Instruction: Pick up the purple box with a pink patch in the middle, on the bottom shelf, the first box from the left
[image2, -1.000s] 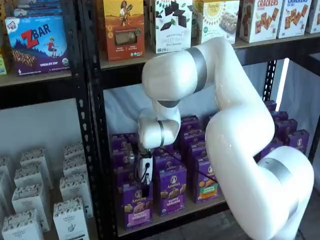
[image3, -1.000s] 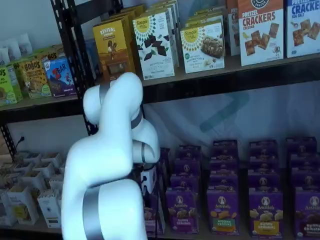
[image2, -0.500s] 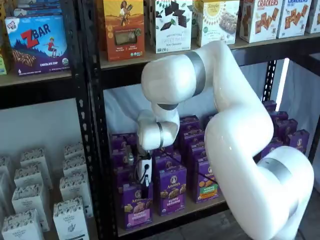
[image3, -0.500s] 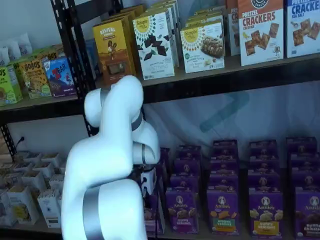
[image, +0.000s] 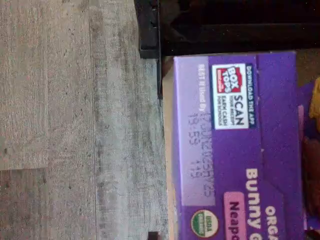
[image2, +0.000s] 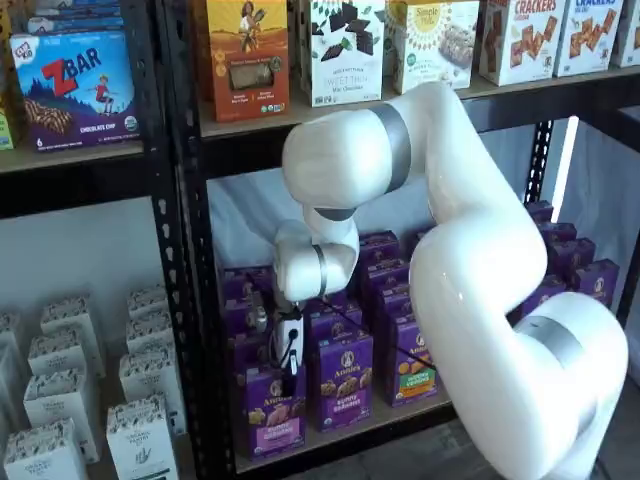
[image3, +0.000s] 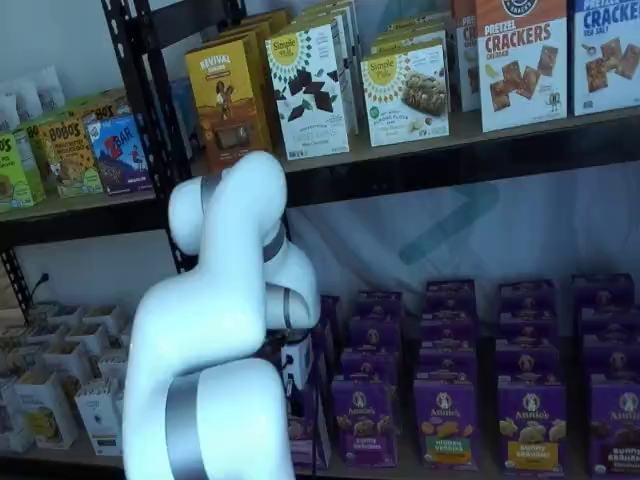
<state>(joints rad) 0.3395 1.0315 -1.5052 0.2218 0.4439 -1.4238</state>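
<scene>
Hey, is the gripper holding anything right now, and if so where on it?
Cannot tell. The gripper sits at the top edge of the small purple cardboard box with the pink band, but its fingers are too unclear to show a closed hold.

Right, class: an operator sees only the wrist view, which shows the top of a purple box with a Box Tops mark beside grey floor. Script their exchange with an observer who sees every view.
Operator: Which box am I over?
Observer: In a shelf view, the front purple Annie's box with the pink band, at the end of the bottom shelf.
Operator: What stands beside it?
Observer: Next along the front row is an Annie's box with a purple band.
Operator: Are the jaws open?
Observer: I cannot tell. They show only as a dark shape at that box's top edge, below the white wrist.
</scene>
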